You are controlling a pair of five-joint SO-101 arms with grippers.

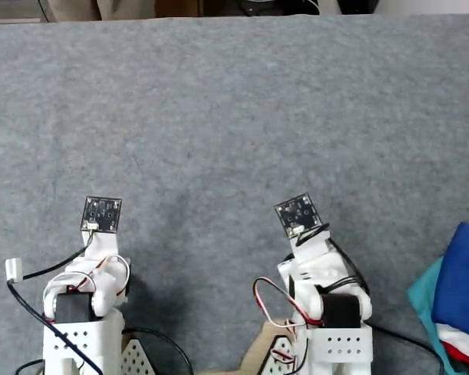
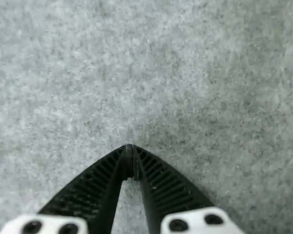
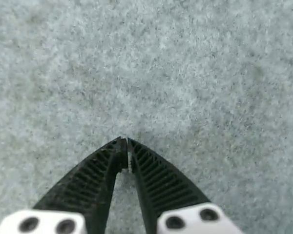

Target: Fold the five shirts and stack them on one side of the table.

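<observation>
Noting a grey, felt-like desk [image 1: 234, 101] under both arms; left arm [image 1: 86, 293] and right arm [image 1: 328, 301] folded back at the near edge, side by side, well apart from each other; left tool [image 2: 129, 147] pressed together over bare grey cloth, black ribbed fingers [image 2: 97, 190] meeting at the tips, pinching nothing; cannot tell whether the tips touch the surface; right tool [image 3: 124, 141] likewise pressed together, tips meeting, nothing between them. Finding the shirts [image 1: 453, 305] stacked at the right-hand edge of the desk, near the right arm but apart from it; blue shirt [image 1: 465, 273] on top; teal one [image 1: 422, 297] jutting out beneath toward the arm; white-and-red layer [image 1: 463, 344] lower, at the near side; stack partly cut off at the edge of the high view; number of shirts not readable.
</observation>
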